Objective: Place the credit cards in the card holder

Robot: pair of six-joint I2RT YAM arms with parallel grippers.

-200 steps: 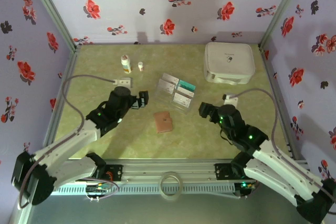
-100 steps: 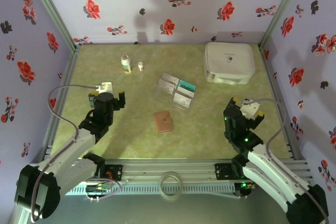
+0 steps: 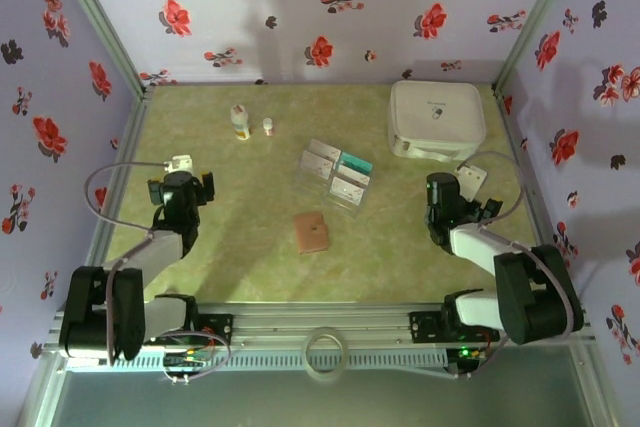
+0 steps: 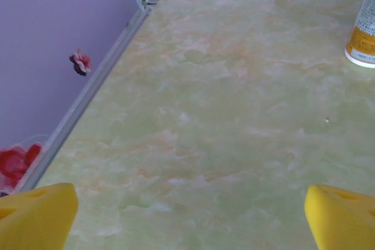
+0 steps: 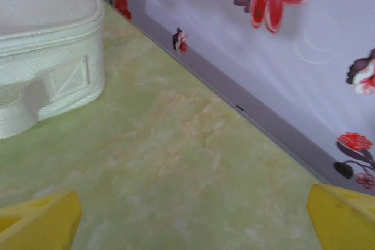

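No card lifted yet.
Your left gripper and right gripper hang open and empty by the side walls; the credit cards lie in the clear tray, the card holder near it. Next, reach for a card.

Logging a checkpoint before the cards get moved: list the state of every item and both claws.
Left claw: open, empty.
Right claw: open, empty.
Card holder: lying flat on the table, no card visible in it.
Credit cards: in the clear tray.
White case: closed.
Bottle: upright.
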